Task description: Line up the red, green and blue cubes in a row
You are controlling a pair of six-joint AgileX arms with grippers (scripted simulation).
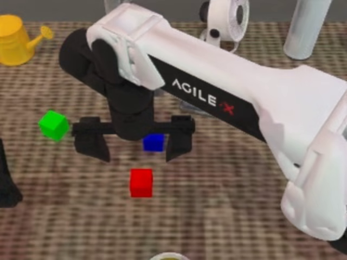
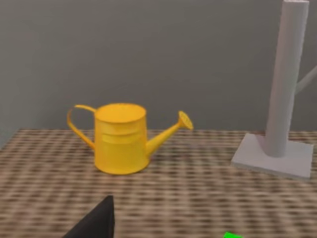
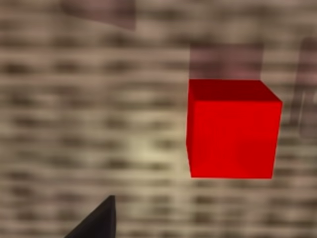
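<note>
From above, the right pincer [image 1: 133, 142] hangs over the woven counter [image 1: 227, 189] with its fingers spread wide; one blue cube [image 1: 153, 142] lies between them near the right finger, one red cube [image 1: 141, 182] sits just in front, one green cube [image 1: 53, 125] just beyond the left finger; the left arm [image 1: 6, 184] sits at the counter's left edge.

Left wrist view: one yellow watering can [image 2: 121, 139], a sliver of green cube; whether the left pincer is wide or narrow cannot be told.

Right wrist view: the red cube, alone, on the weave.
</note>
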